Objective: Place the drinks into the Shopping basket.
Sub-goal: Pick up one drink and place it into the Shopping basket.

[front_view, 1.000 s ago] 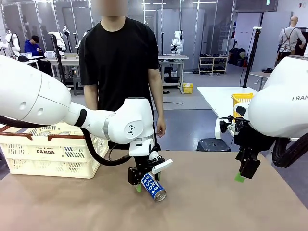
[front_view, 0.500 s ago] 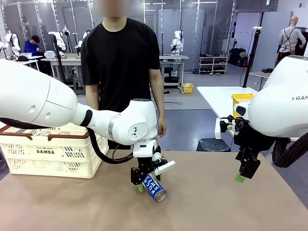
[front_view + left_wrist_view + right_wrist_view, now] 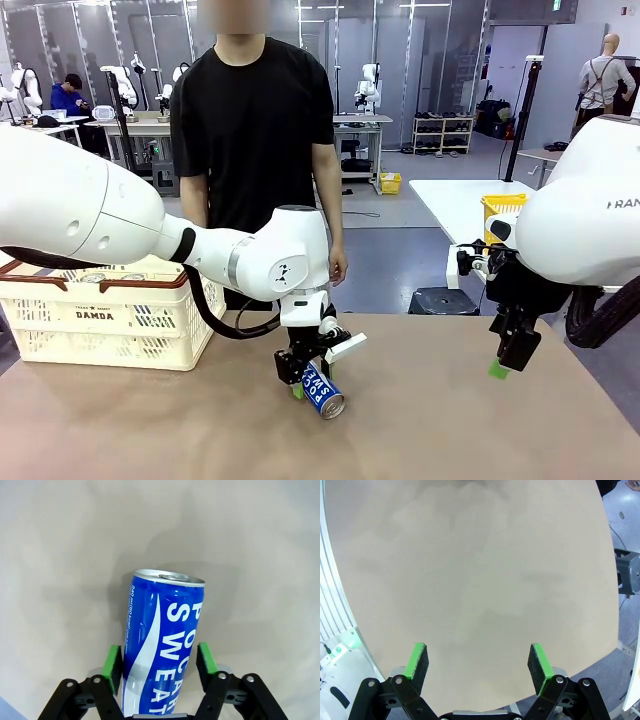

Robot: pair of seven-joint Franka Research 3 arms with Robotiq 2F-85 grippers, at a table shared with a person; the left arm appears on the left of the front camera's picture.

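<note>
The left gripper [image 3: 160, 662] has its fingers [image 3: 113, 662] closed against the two sides of a blue and white can [image 3: 160, 645], green pads touching the can's body low down, toward its base. In the left wrist view the can's silver top points to 12 o'clock, away from the wrist. In the front view the can [image 3: 322, 390] lies tilted on the tabletop [image 3: 450, 430], its top aimed at 5 o'clock, with the left gripper [image 3: 305, 378] bearing down on it near the tabletop's middle.

The right gripper [image 3: 479, 662] hangs above bare tabletop [image 3: 470, 580], its fingers [image 3: 417, 662] wide apart and holding nothing; in the front view it [image 3: 505, 362] sits at 3 o'clock from the can, well apart.

The basket [image 3: 105, 315] stands at 9 o'clock on the tabletop's far left edge, silver can tops [image 3: 95, 279] showing inside. A person [image 3: 255, 120] stands at 12 o'clock beyond the tabletop.
</note>
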